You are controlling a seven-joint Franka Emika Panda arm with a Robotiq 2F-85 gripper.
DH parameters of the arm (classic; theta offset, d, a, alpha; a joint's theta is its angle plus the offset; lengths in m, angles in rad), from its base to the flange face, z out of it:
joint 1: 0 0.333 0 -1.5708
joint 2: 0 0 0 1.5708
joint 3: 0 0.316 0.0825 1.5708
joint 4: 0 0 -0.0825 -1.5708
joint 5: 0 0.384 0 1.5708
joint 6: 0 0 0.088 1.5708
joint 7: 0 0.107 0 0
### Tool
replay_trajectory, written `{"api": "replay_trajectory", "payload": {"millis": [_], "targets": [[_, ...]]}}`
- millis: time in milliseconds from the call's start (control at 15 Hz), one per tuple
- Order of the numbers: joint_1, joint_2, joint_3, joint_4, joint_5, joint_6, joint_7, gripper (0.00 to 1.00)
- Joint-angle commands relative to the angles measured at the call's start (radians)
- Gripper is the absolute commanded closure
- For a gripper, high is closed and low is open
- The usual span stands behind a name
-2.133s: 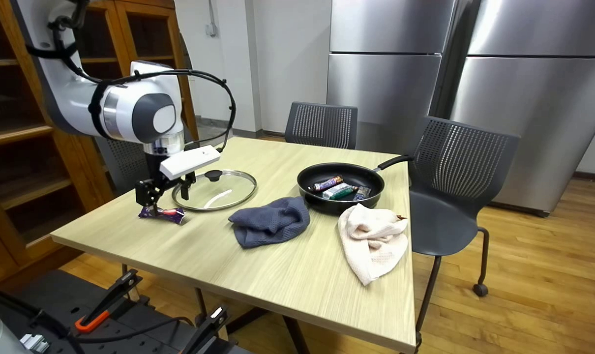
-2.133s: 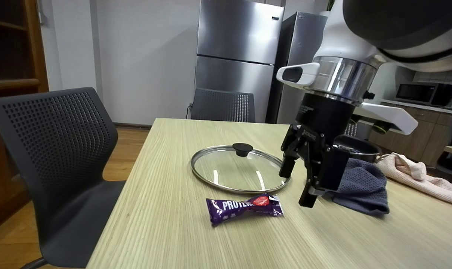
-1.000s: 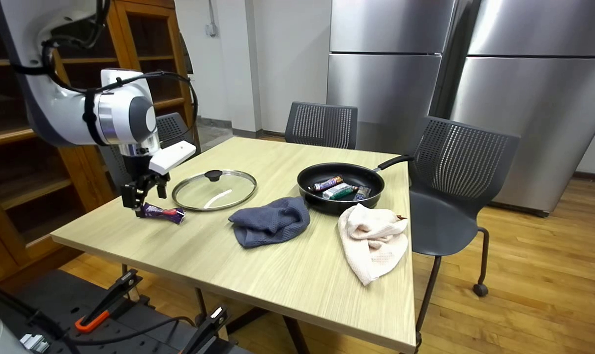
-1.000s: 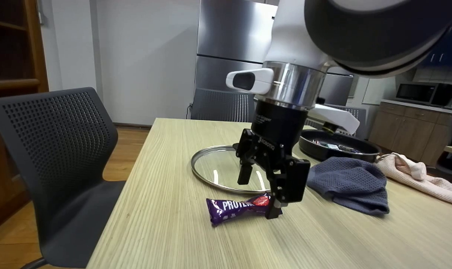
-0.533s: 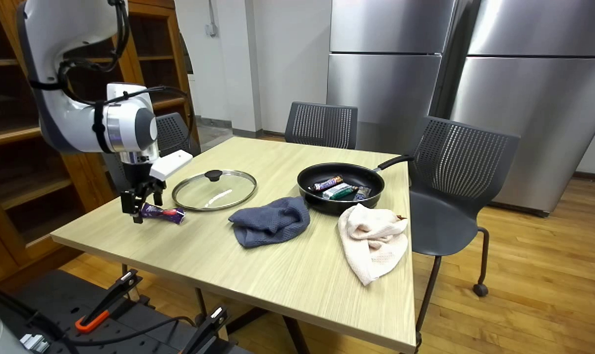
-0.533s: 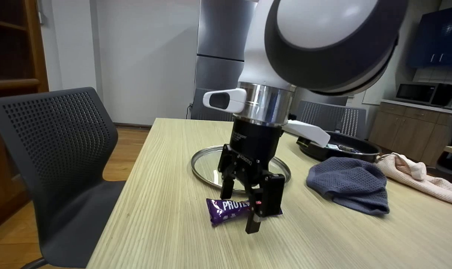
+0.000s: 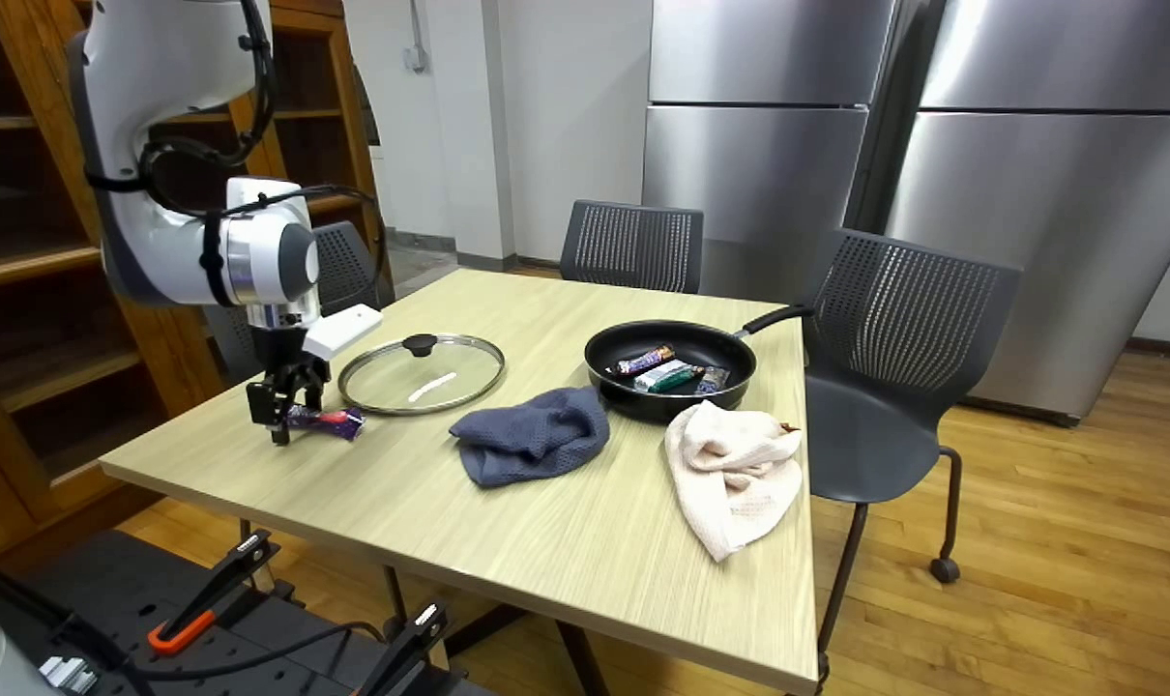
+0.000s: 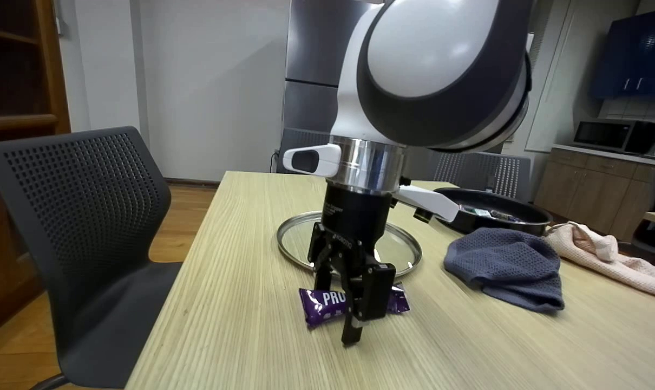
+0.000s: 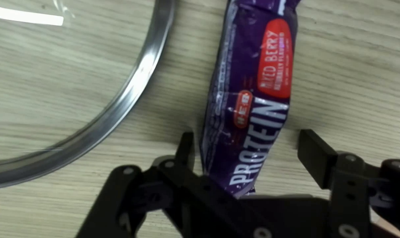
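Fingers [image 9: 315, 158] now down astride protein bar [image 9: 248, 99]

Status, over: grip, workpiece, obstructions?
Black gripper open, astride glossy purple-wrapped oblong protein bar. Bar on pale wooden table, not gripped. Nothing seen blocking the jaws; round metal-rimmed glass lid close by, apart from bar.
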Motion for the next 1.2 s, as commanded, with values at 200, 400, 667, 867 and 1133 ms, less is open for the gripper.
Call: {"api": "replay_trajectory", "payload": {"millis": [200, 400, 667, 867, 1133], "targets": [[0.011, -0.012, 0.009, 0.035, -0.019, -0.053, -0.017, 0.73], [0.004, -0.021, 0.025, 0.03, -0.013, -0.074, -0.032, 0.91], [0.008, -0.069, 0.043, -0.003, -0.008, -0.135, -0.048, 0.93], [-0.007, -0.131, 0.064, -0.032, 0.009, -0.181, -0.062, 0.92], [-0.036, -0.209, 0.066, -0.049, 0.045, -0.203, -0.077, 0.92]]}}
